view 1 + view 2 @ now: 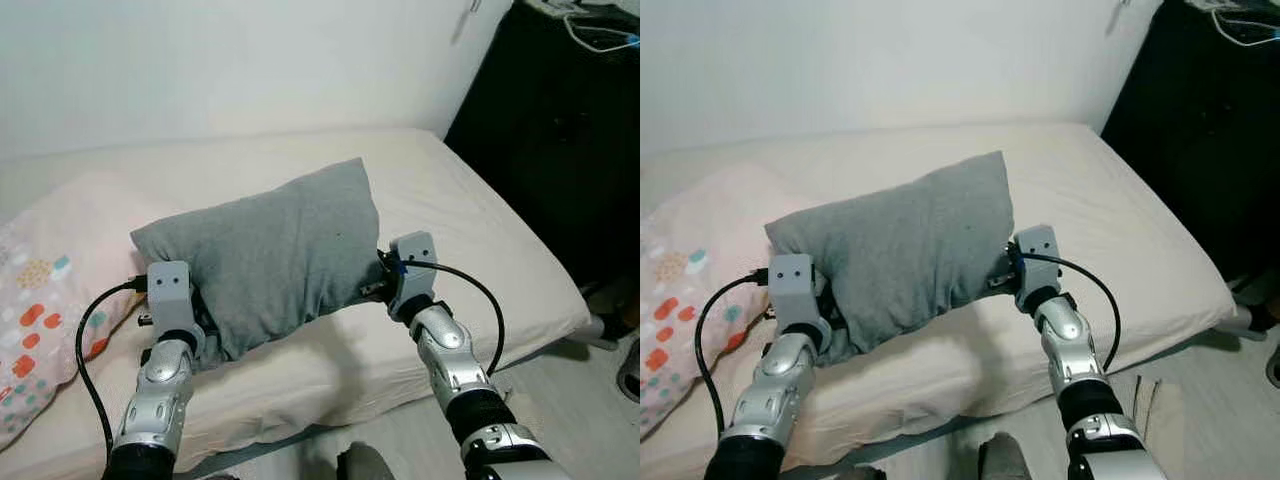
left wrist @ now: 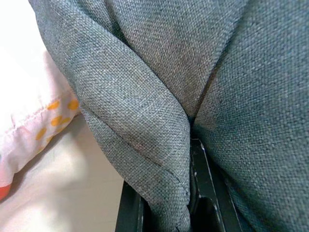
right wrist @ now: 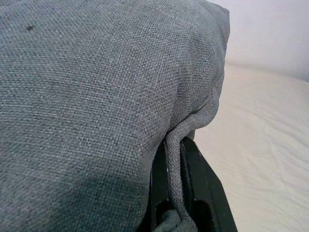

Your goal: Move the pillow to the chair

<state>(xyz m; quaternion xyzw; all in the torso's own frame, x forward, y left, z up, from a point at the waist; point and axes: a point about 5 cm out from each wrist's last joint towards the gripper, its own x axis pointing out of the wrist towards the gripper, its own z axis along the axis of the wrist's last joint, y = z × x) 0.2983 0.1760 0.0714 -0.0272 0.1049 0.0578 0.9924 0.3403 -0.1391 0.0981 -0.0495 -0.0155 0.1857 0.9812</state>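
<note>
The soft grey woven-fabric pillow (image 1: 268, 252) is held up just over the front edge of the cream-sheeted bed (image 1: 480, 210), one gripper at each end. The left gripper (image 2: 188, 193) is clamped on a fold of cloth at its lower corner, and the right gripper (image 3: 175, 193) pinches the seam opposite; a grip at both ends probably keeps it from sagging. A pink patterned quilt (image 1: 40, 310) lies toward the bed's left edge. Open floor (image 1: 570, 400) shows off the bed's right corner, beside a black cabinet (image 1: 560, 130).
</note>
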